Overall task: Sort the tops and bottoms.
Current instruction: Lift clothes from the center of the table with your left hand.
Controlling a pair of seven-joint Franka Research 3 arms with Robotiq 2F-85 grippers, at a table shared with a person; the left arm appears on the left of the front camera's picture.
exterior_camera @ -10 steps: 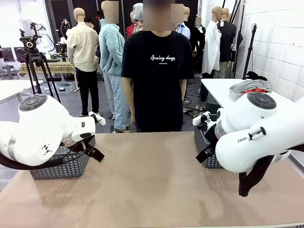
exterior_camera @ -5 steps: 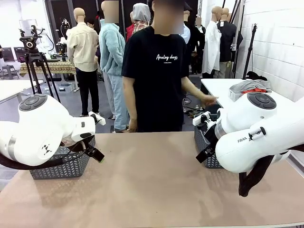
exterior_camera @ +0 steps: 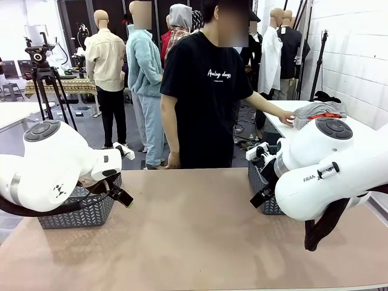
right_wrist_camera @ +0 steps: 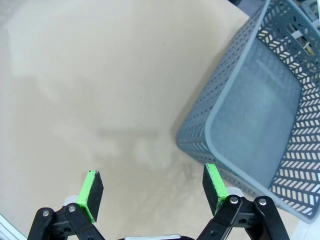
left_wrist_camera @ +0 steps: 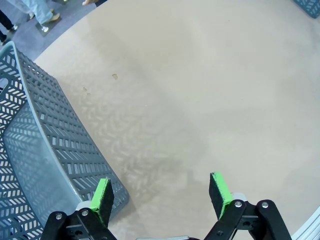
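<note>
On a white side table at the far right, a white basket holds a heap of garments: grey cloth over an orange-red piece. Which of them are tops or bottoms I cannot tell. The person in a black T-shirt leans that way, one hand at this basket. My left gripper hangs open over the brown table beside a grey basket. My right gripper is open too, next to a second grey basket. Nothing sits between either pair of fingers.
The brown tabletop stretches bare between the two grey baskets, which stand empty at its left and right sides. A camera tripod stands far behind on the left.
The person has turned and reached one arm out to the white basket on the side table. Both arms and grippers have stayed still and open.
</note>
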